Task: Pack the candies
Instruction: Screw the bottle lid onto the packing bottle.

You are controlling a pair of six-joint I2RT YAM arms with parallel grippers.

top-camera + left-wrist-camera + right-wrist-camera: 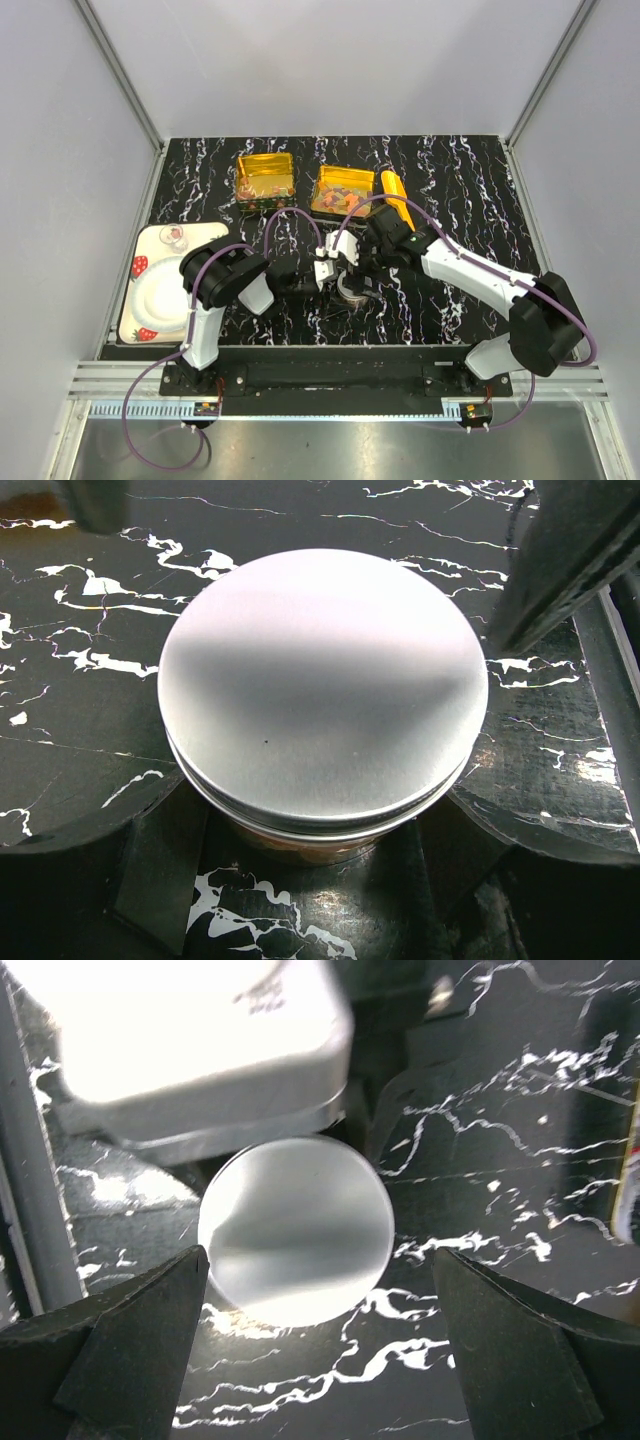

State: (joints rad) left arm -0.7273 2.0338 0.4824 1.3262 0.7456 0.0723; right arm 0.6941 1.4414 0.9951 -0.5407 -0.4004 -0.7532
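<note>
A black, white-veined marble-pattern table fills the overhead view. At its 9 o'clock edge lies a white rectangular tray printed with strawberries, which carries a round white plate and a small clear glass. The left gripper reaches in from 9 o'clock to the middle of the table, and its dark fingers sit tight against both sides of a small round jar, clamped on its body as far as the wrist view shows. The right gripper hangs over the same jar from about 2 o'clock with its jaws spread wide, one on each side and clear of it. At 12 o'clock from the jar stand two square gold tins, both open: the left tin and, just beside it at 3 o'clock, the right tin. A yellow-orange plastic scoop lies against the right tin's 3 o'clock side. A flat silver metal lid sits on the jar, with an amber band showing beneath it. The tiny multicoloured candies lie inside the tins, thicker in the right one.
</note>
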